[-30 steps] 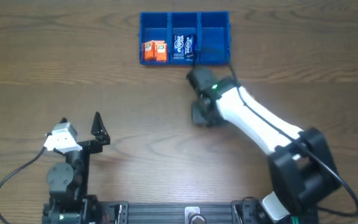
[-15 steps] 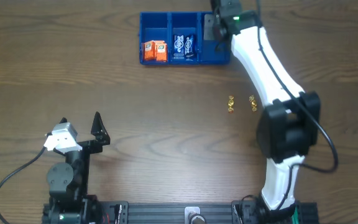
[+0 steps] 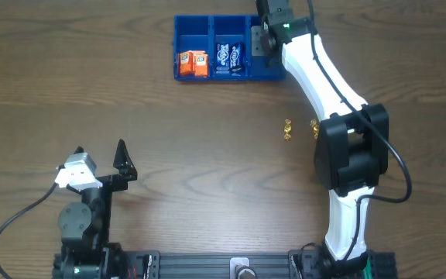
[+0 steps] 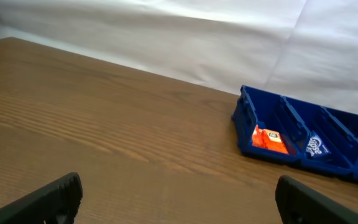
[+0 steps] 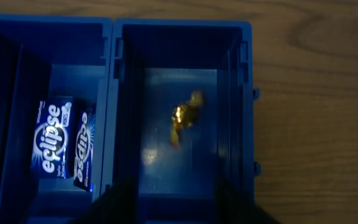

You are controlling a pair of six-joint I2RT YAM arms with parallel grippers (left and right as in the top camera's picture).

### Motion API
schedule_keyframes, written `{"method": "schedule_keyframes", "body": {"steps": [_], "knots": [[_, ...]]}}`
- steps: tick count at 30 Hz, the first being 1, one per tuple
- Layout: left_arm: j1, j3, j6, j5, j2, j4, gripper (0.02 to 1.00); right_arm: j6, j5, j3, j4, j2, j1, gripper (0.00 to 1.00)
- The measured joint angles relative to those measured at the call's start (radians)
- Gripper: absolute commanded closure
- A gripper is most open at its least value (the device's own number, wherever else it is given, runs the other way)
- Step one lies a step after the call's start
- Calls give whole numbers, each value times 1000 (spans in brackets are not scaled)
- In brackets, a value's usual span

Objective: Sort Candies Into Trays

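Note:
The blue three-compartment tray (image 3: 178, 39) stands at the table's far edge. Orange packs (image 3: 192, 63) fill its left bin and blue gum packs (image 3: 229, 56) its middle bin. My right gripper (image 3: 263, 37) hangs open above the right bin, where one gold-wrapped candy (image 5: 184, 118) lies loose between and beyond my fingers (image 5: 120, 199). Two more gold candies (image 3: 287, 129) lie on the wood right of centre, one partly behind the right arm. My left gripper (image 3: 99, 164) stands open and empty near its base, facing the tray (image 4: 303, 134) from afar.
Bare wooden table (image 3: 91, 93) stretches between the left arm and the tray. The right arm's white link (image 3: 320, 74) runs across the area right of the loose candies. The gum packs (image 5: 61, 146) lie next to the bin under my right gripper.
My right gripper went from mid-table, where the loose candies lie, up to the tray's right bin, then shifted slightly. The two candies on the table came into view. The left arm has not moved.

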Motion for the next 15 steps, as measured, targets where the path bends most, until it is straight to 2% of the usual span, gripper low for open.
{"method": "schedule_keyframes", "body": {"steps": [4, 11, 15], "knots": [[0, 0, 0, 0, 0, 0, 20, -4, 14, -99, 3, -61, 0, 489], [0, 0, 0, 0, 0, 0, 20, 32, -2, -594, 59, -533, -2, 494], [0, 0, 0, 0, 0, 0, 20, 64, -31, -798, 102, -500, -5, 494]]}}
